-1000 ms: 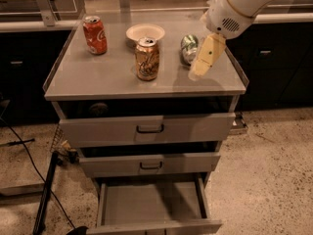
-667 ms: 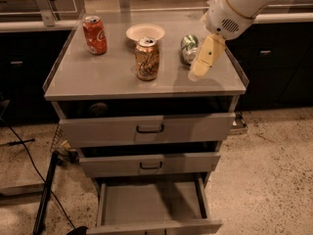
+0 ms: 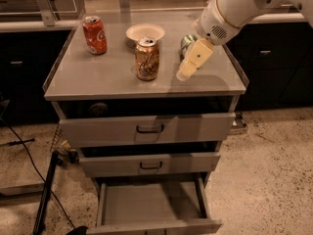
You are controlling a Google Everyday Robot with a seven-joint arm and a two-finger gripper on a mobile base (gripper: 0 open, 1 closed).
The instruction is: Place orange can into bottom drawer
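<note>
Can't tell if end effector [image 3: 189, 67] is open or closed; it hangs near orange can [image 3: 147, 58]. Grasp mid-body, keep upright, lower into open bottom drawer [image 3: 146, 203].

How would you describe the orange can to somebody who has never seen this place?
Look at the top of the grey drawer cabinet. The orange can stands upright near its middle, in front of the white bowl, with the gripper at its right. Unlike the red can at the back left and the green can behind the gripper, it is orange-tan with pale swirls.
</note>
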